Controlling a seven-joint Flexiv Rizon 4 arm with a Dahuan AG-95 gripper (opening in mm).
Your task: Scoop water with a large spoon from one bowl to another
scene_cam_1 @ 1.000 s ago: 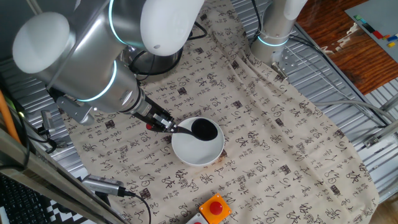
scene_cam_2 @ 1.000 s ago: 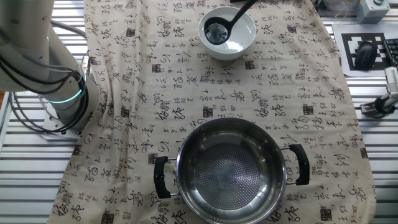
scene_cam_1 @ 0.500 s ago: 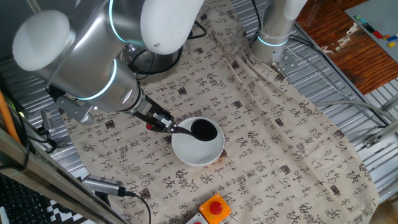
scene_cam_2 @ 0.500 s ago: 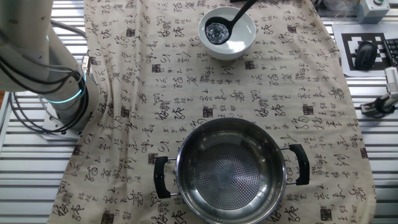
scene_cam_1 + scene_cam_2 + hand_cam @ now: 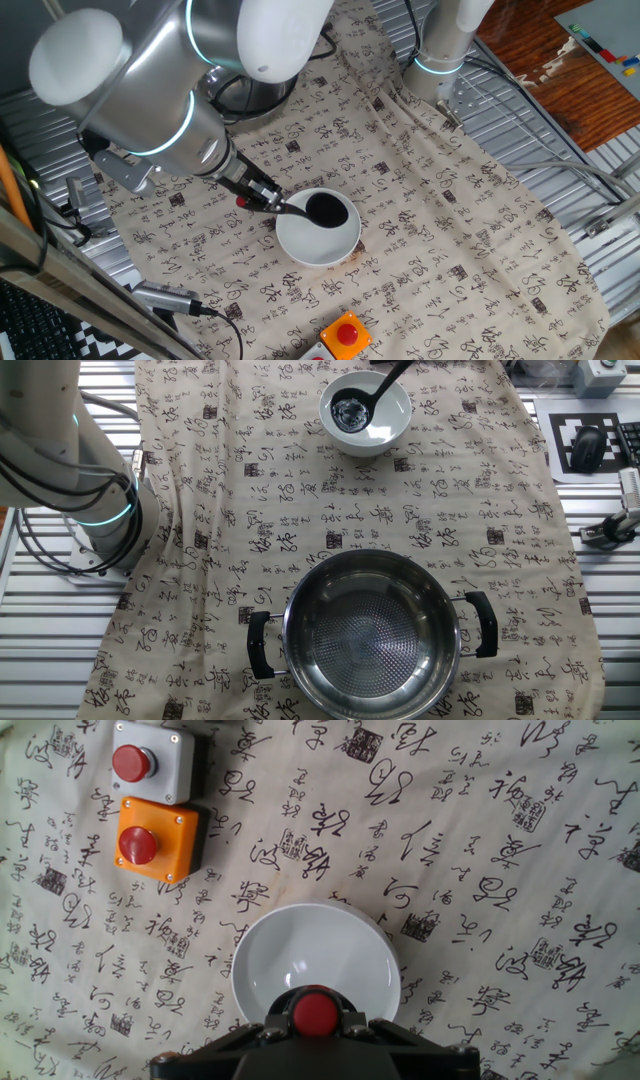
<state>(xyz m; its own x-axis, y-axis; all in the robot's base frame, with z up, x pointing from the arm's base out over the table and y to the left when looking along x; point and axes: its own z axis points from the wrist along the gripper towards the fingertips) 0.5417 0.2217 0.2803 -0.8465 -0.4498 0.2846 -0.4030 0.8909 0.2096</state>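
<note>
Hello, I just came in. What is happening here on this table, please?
A robot arm is holding a black ladle by its handle, with the gripper shut on it. The scoop sits inside the white bowl and has not been lifted out yet. The steel pot waits across the patterned cloth, well apart from the bowl.

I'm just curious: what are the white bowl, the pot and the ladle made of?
The bowl looks like glazed ceramic, smooth and glossy white, though it could be plastic. The pot is shiny steel, mirror-like, with black handles. The ladle looks like matte black plastic.
</note>
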